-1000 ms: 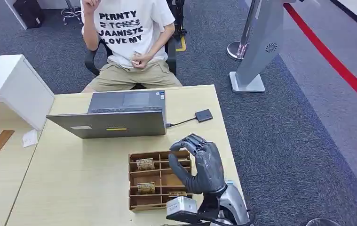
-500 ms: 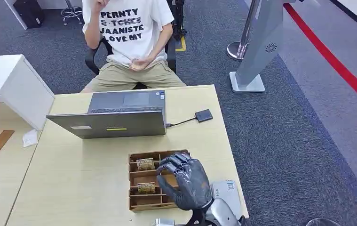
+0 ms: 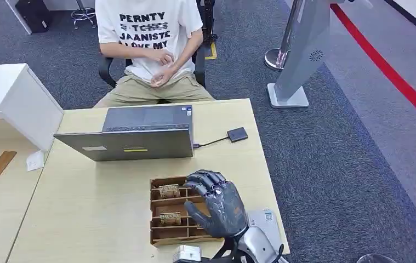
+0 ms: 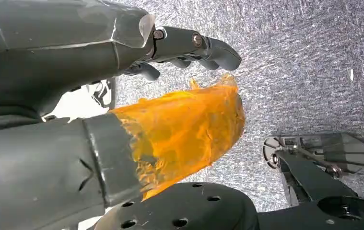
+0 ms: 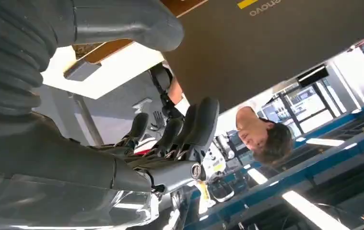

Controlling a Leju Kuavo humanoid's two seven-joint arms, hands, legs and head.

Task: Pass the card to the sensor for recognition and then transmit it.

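Observation:
A brown wooden card box with several slots lies on the light table near its front edge. Patterned cards stand in the box's left slots, a second one closer to me. My right hand is held well above the table, in front of the box's right half in the head view, fingers pointing forward and somewhat up and thumb apart; the slots behind it are hidden. In the right wrist view the right hand has nothing between thumb and fingers. The black square sensor lies beyond, cabled to the laptop. My left hand hangs over carpet, holding nothing.
An open grey laptop stands just behind the box. A person sits on a chair at the table's far side, hands in the lap. A white cabinet is at the left; a grey stand is on the carpet at the right.
My right hand has come down and shifted a little left, still well above the table. The person's raised hand has dropped to the lap.

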